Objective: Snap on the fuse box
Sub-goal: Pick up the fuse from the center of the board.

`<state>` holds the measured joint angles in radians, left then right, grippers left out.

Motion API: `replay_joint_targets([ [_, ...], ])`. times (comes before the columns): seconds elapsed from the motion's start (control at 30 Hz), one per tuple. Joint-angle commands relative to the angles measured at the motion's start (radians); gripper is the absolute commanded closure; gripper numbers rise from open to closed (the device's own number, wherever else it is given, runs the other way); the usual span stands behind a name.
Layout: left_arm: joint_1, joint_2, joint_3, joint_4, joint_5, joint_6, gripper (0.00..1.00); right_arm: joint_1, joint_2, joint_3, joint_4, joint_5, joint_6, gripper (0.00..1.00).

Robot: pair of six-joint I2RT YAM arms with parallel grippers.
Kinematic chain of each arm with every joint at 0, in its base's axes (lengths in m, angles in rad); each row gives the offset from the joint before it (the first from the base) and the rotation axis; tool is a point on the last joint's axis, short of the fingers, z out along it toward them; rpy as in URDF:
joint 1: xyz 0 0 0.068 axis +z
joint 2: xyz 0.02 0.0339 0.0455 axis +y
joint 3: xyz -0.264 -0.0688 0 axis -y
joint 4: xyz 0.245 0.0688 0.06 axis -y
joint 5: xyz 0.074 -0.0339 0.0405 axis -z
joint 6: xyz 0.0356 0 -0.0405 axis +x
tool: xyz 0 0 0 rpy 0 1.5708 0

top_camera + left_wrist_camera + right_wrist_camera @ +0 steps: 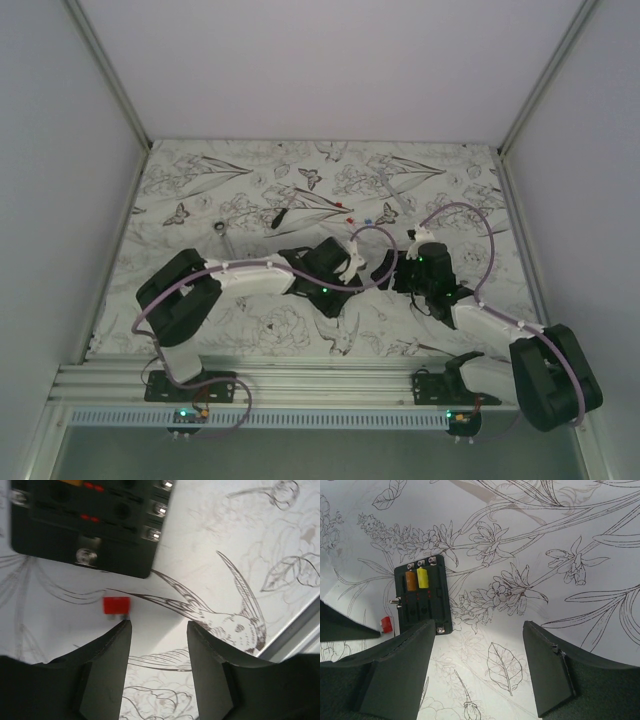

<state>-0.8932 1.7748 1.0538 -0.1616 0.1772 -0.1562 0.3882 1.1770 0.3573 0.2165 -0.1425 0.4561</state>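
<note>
Lying flat on the surface point(580, 645), the fuse box point(422, 600) sits just ahead and left of the right tool point(479, 630), long axis pointing away; both tools gape empty, the left tool point(159, 630) seemingly nearer.

This is looking like a robotics lab booth: white panels point(330, 60) are closing in the worktop point(470, 172) on three sides, a flower-printed sheet point(240, 165) is covering it, and the left arm point(250, 276) and right arm point(492, 322) are sitting bolted to an aluminium rail point(330, 382) at its near edge.
</note>
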Motion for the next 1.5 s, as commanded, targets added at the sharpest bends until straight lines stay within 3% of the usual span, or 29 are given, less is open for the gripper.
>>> replay_joint_targets([
  [0.0,-0.050,-0.038,0.021,-0.099,-0.022,0.006,0.47,-0.009,-0.004,0.002,0.004,0.015,-0.014,0.23],
  [0.23,-0.032,-0.025,0.120,-0.181,-0.191,0.070,0.48,-0.011,-0.051,-0.009,-0.012,0.054,-0.015,0.17],
  [0.4,-0.029,0.031,0.151,-0.187,-0.201,0.082,0.52,-0.012,-0.127,-0.040,-0.019,0.118,-0.016,0.00],
  [0.67,-0.025,0.089,0.188,-0.186,-0.179,0.111,0.61,-0.017,-0.170,-0.051,-0.029,0.147,-0.012,0.01],
  [1.47,-0.026,0.147,0.188,-0.195,-0.184,0.072,0.66,-0.020,-0.167,-0.052,-0.029,0.142,-0.007,0.01],
])
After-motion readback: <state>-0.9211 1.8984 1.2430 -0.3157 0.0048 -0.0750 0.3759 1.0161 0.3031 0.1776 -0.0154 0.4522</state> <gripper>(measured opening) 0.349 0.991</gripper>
